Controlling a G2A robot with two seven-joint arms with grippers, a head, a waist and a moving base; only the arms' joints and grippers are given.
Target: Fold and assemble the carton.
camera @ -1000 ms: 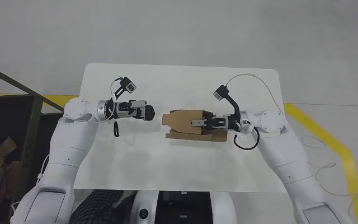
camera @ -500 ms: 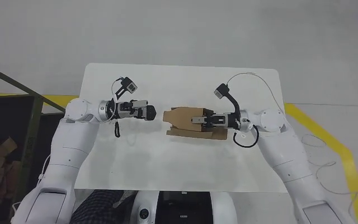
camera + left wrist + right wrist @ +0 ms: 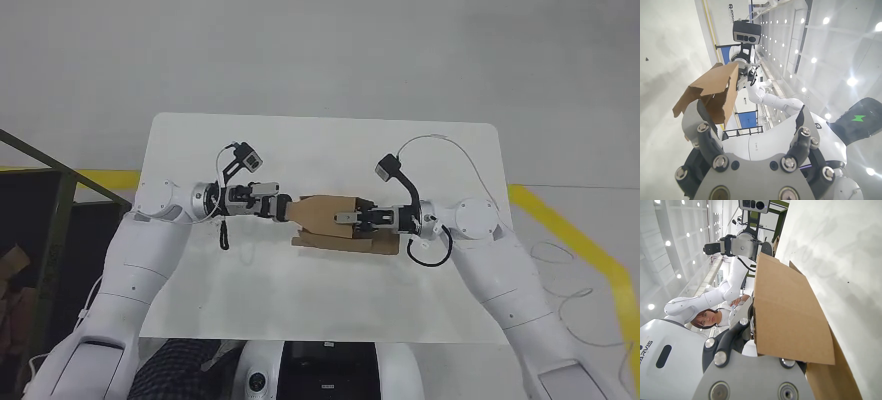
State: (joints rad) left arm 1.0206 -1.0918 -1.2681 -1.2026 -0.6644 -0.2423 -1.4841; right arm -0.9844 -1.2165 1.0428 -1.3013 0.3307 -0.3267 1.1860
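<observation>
A brown cardboard carton (image 3: 325, 222) is held partly unfolded above the middle of the white table (image 3: 300, 290). My right gripper (image 3: 347, 216) is shut on the level top panel of the carton (image 3: 787, 313), with one finger (image 3: 748, 311) showing on the panel's upper face and the other hidden behind the cardboard. My left gripper (image 3: 287, 207) stands open at the carton's opposite end. In the left wrist view one of its fingertips (image 3: 703, 111) overlaps a loose flap of the carton (image 3: 715, 89), and the right gripper (image 3: 742, 79) shows pinching the top panel.
Bare table top stretches in front of and behind the carton. A dark green frame (image 3: 40, 170) stands off the table's left side. A black cable loop (image 3: 224, 236) hangs by the left wrist, and a white cable (image 3: 470, 150) arcs over the right arm.
The left arm has moved right, bringing its open gripper up to the carton's left end. The right arm and the carton have shifted slightly left.
</observation>
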